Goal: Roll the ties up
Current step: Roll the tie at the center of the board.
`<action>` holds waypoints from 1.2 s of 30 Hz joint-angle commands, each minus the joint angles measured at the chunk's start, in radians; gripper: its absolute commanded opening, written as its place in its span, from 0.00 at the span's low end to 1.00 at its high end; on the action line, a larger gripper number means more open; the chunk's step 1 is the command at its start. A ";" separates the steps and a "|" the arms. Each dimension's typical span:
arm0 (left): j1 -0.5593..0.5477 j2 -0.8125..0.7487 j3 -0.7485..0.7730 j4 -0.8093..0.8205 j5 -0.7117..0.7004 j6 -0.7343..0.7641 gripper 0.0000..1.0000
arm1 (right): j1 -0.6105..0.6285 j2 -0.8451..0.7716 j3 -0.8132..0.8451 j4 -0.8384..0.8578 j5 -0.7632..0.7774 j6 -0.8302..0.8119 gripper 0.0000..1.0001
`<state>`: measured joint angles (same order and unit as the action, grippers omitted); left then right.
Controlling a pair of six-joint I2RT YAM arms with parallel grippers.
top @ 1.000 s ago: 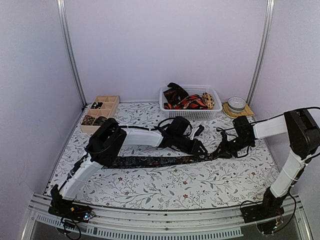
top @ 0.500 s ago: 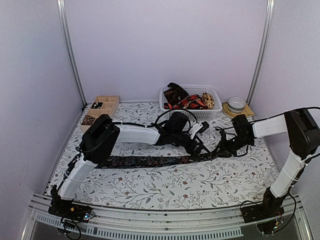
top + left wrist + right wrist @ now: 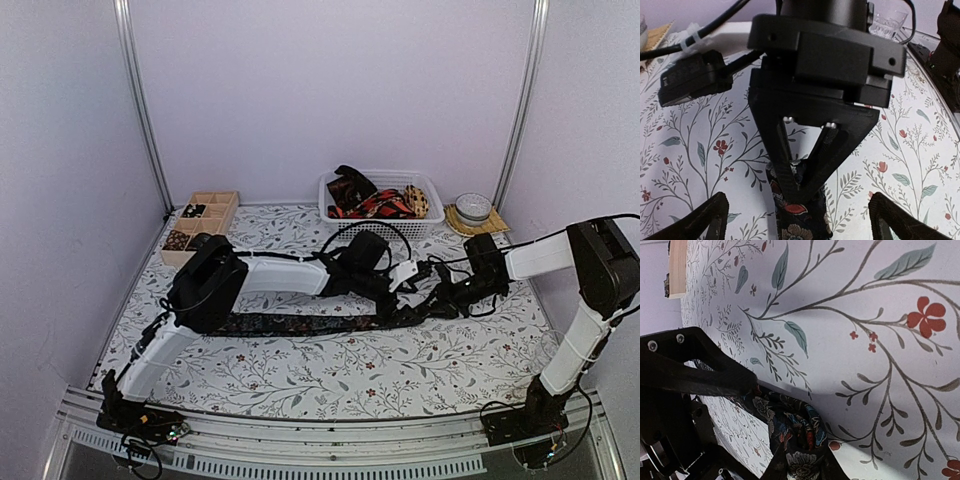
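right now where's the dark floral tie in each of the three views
top external: the dark floral tie lies stretched left to right across the middle of the table.
left wrist: bottom centre, its end pinched by the right gripper.
right wrist: bottom centre, bunched up.
shared landmark: the floral table cover lies under it in every view.

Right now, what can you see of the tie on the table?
The tie is dark fabric with a small floral print. It lies unrolled, stretched flat left to right across the flowered table. Its right end is bunched and pinched in the shut right gripper; the open left gripper sits either side of that end.
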<state>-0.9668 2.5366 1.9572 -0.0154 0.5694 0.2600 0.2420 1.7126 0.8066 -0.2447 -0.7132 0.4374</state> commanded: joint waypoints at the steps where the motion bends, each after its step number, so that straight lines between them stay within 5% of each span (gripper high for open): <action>1: -0.020 0.045 0.047 -0.037 0.001 0.042 0.95 | 0.003 -0.098 -0.020 0.019 -0.039 0.004 0.18; 11: -0.030 0.088 0.090 -0.064 -0.063 0.019 0.74 | 0.011 -0.123 -0.055 0.040 -0.059 0.015 0.18; 27: -0.042 0.097 0.082 -0.014 -0.042 -0.038 0.69 | 0.032 -0.111 -0.081 0.070 -0.053 0.033 0.18; 32: -0.044 0.102 0.083 -0.011 -0.036 -0.049 0.47 | 0.033 -0.110 -0.080 0.068 -0.051 0.033 0.20; 36: -0.044 0.101 0.081 -0.011 -0.039 -0.052 0.38 | 0.032 -0.107 -0.078 0.063 -0.044 0.033 0.32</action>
<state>-1.0012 2.6133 2.0274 -0.0566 0.5278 0.2169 0.2646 1.6650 0.7380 -0.1829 -0.7578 0.4736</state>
